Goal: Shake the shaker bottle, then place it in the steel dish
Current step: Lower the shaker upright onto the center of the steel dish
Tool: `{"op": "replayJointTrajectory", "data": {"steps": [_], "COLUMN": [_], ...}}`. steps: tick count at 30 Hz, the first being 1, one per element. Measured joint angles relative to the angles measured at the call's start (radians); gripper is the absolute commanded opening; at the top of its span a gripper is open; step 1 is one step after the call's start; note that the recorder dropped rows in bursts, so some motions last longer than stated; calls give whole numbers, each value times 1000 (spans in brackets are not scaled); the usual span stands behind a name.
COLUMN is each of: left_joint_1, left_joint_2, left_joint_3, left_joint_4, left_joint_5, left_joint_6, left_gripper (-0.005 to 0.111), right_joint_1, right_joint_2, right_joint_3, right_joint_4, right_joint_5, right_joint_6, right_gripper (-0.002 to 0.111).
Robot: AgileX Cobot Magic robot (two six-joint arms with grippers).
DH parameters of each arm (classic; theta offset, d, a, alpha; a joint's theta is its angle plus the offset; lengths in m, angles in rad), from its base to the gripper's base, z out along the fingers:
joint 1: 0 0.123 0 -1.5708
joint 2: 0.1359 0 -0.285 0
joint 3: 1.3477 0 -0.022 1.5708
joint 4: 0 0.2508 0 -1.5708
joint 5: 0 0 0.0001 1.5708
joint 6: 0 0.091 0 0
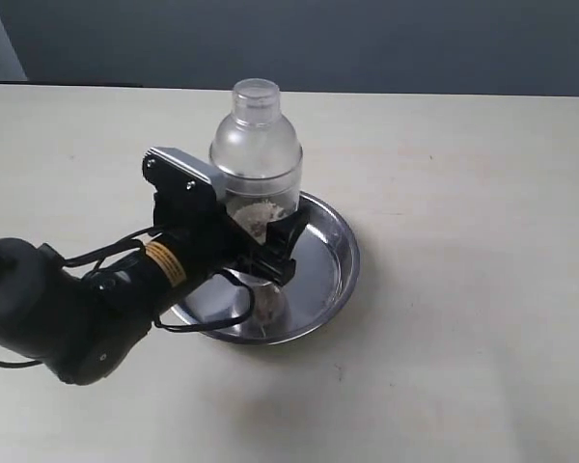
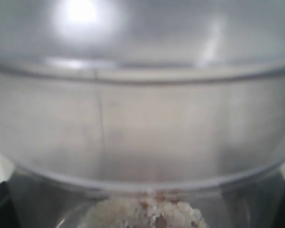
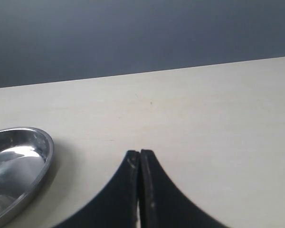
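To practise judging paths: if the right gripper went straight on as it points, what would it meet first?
The way looks free: only bare table lies ahead of the right gripper; the dish sits off to one side.

The left gripper (image 1: 266, 241) hides the base of the shaker bottle (image 1: 256, 145).

A pale beige table (image 1: 463, 386) fills the view — a dark grey wall (image 1: 367, 39) runs along its twelve-o'clock edge.
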Motion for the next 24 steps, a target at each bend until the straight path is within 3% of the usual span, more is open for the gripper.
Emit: {"op": "replayJointTrajectory", "data": {"steps": [24], "left_joint_1": [0], "left_joint_2": [81], "left_joint_3": [-19], "left_joint_4": [46], "left_joint_5": [-9], "left_joint_6": [-69], "left_gripper": [0], "right_joint_1": [0], "right_joint_2": [0], "right_joint_3": [0], "right_joint_4": [0], "right_joint_5": [0], "right_joint_6": [0], "right_gripper": [-1]}}
